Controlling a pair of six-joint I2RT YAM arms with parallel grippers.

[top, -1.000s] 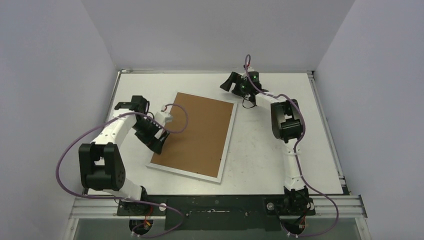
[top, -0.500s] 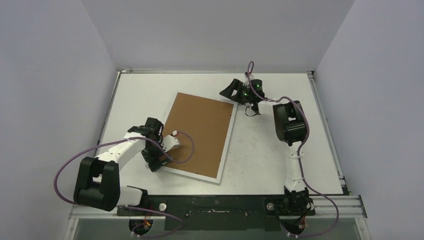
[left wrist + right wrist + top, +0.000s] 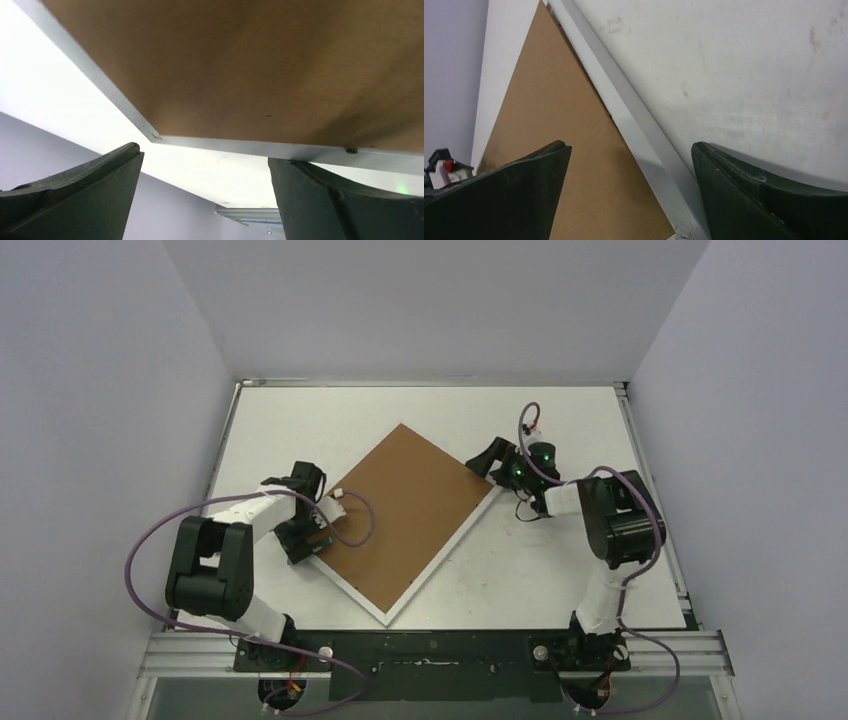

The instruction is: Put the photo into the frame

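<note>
The left pincer (image 3: pixel 306 544) sits low over the table (image 3: pixel 560 570), its two dark fingers (image 3: pixel 75 195) spread wide with nothing between the pads. Just ahead of it, at the mouth of that gap, is one corner of the frame (image 3: pixel 405 520). In the left wrist view the white edge runs past both fingertips and the brown board fills most of the view beyond them, with white table at the upper left. I cannot tell whether either finger actually touches the edge.

The frame lies flat on the table with its brown back up, turned so that it looks like a diamond. One point faces the arm bases, and a thin white rim shows along its sides. A purple cable (image 3: pixel 362 512) from the left wrist loops over the board just beside that pincer.

Further off, at the opposite corner, the right pincer (image 3: pixel 487 462) is also gaping wide and holds nothing. From its own camera the frame's white edge (image 3: pixel 634 125) runs slantwise through the gap between its fingers (image 3: pixel 754 200). The brown board lies toward the left finger and bare table toward the right one.
</note>
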